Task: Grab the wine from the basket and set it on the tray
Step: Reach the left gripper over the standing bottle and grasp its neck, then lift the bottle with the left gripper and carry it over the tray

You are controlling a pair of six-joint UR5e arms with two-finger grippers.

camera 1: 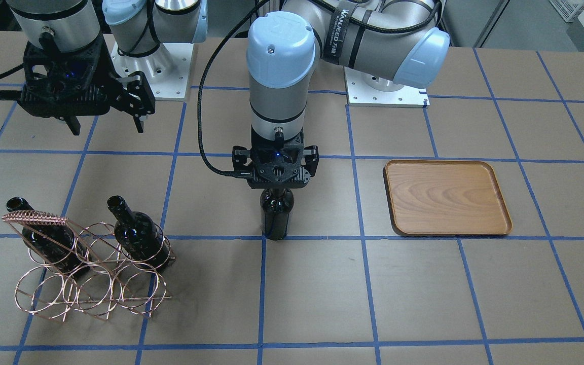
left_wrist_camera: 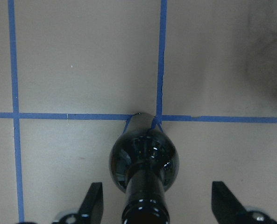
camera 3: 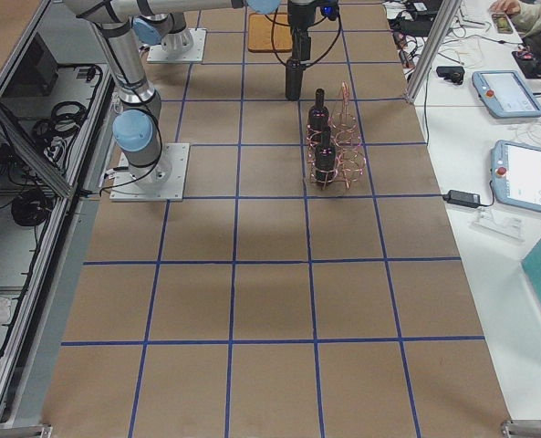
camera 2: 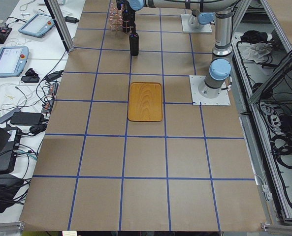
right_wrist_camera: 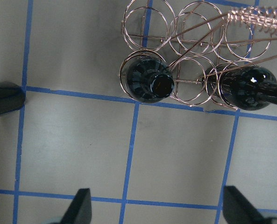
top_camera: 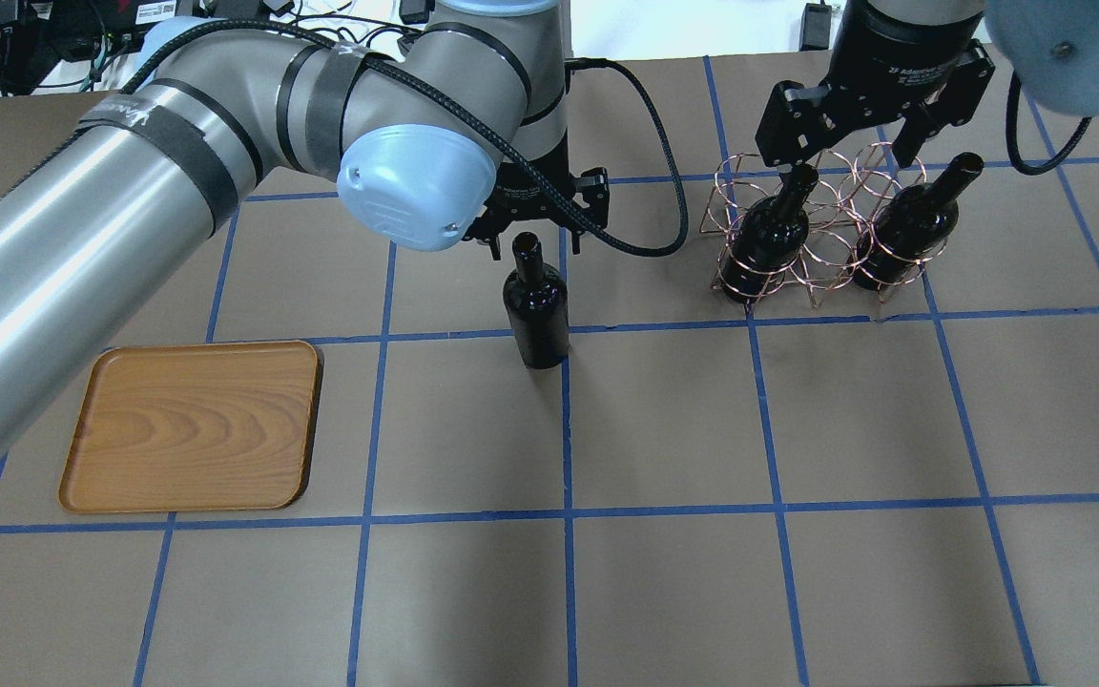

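One dark wine bottle (camera 1: pixel 276 215) stands upright on the table between basket and tray, also in the overhead view (top_camera: pixel 536 305). My left gripper (top_camera: pixel 532 250) is open, with a finger on each side of the bottle's neck (left_wrist_camera: pixel 144 161) and a gap on both sides. The copper wire basket (camera 1: pixel 38 218) holds two more bottles (top_camera: pixel 769 229) (top_camera: pixel 907 224), necks slanting up. My right gripper (top_camera: pixel 843 157) is open and empty, hanging above the basket (right_wrist_camera: pixel 189 88). The wooden tray (camera 1: pixel 446 197) lies empty on the table, also in the overhead view (top_camera: pixel 192 425).
The table is brown paper with a blue tape grid. Both arm bases (camera 1: pixel 386 86) (camera 1: pixel 155 71) are bolted at the robot's edge. A black cable (camera 1: pixel 202 126) loops from the left wrist. Side benches hold tablets (camera 3: pixel 525 173).
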